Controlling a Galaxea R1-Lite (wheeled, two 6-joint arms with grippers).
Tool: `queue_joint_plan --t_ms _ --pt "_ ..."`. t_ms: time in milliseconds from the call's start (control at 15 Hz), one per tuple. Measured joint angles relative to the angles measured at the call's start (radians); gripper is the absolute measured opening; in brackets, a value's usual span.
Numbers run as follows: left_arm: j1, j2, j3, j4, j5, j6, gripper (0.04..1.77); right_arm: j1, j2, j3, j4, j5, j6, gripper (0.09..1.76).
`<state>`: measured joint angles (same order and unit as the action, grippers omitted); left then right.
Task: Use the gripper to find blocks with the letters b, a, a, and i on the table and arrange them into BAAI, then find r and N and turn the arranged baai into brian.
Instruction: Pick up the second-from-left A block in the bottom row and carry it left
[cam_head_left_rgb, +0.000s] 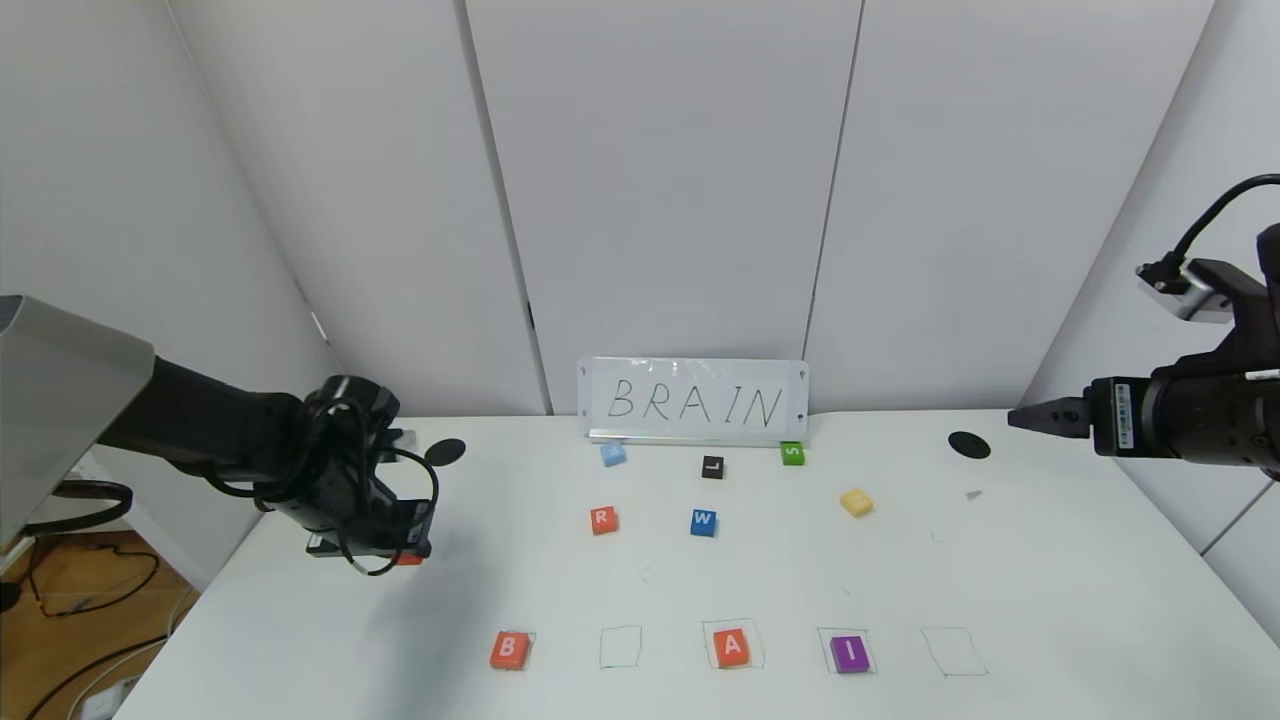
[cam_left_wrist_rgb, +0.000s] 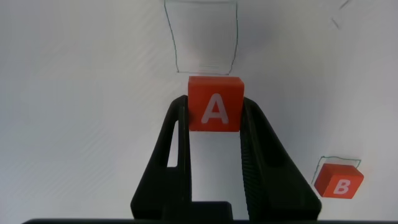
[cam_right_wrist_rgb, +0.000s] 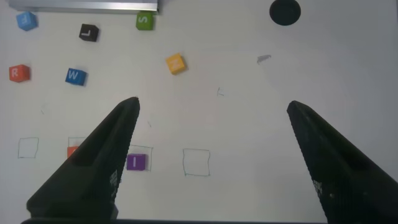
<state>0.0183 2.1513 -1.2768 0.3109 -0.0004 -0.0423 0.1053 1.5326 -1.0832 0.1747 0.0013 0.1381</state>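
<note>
My left gripper is shut on an orange-red A block and holds it over the left part of the white table, behind the front row. In that row stand B, an empty pen outline, another A, purple I and a last empty outline. The left wrist view shows an empty outline beyond the held block and B to one side. The orange-red R and the yellow N block lie mid-table. My right gripper is open and empty, raised at the right.
A blue W, a black L, a green S and a pale blue block lie near a BRAIN sign at the back wall. Two black holes sit at the back corners.
</note>
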Motion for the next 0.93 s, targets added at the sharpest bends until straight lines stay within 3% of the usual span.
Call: queue_joint_plan --t_ms 200,933 --pt "0.000 0.032 -0.002 -0.045 0.001 0.002 0.52 0.000 0.000 0.000 0.000 0.000 0.000 1.71" --pt "0.003 0.095 -0.048 -0.053 0.000 0.001 0.52 0.000 0.007 0.000 -0.001 0.000 0.000 1.71"
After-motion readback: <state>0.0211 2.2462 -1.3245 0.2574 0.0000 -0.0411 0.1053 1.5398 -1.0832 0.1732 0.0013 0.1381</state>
